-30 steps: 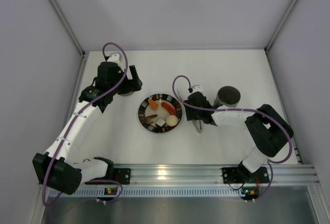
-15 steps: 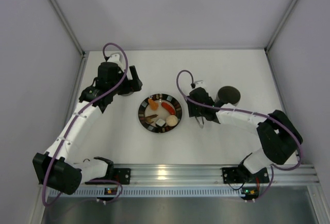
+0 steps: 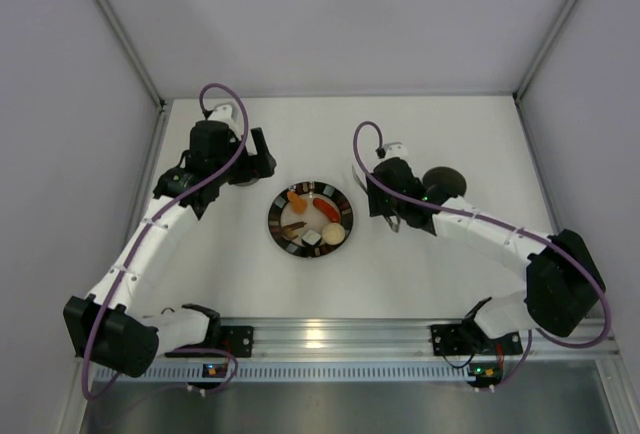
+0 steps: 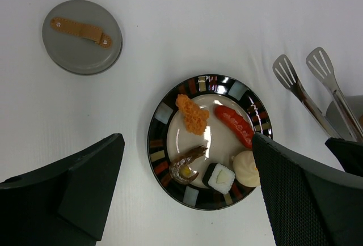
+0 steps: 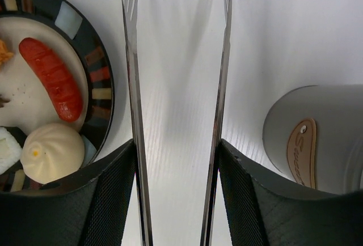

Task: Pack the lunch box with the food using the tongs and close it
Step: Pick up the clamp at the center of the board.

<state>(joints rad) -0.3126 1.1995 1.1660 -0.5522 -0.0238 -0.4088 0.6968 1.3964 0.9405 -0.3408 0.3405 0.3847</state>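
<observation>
Right gripper: two fingers clamp one tongs, each of its two slim arms against an inner pad, tips spread, above table. One lunch box just right of tongs, lid off. One plate just left of tongs.

Food on plate, five in all:
- one orange piece
- one red sausage
- one brown piece
- one white-and-black roll
- one cream bun

One lid flat on table, well left of plate. Left gripper: jaws wide, empty, above table, left of plate.
</observation>
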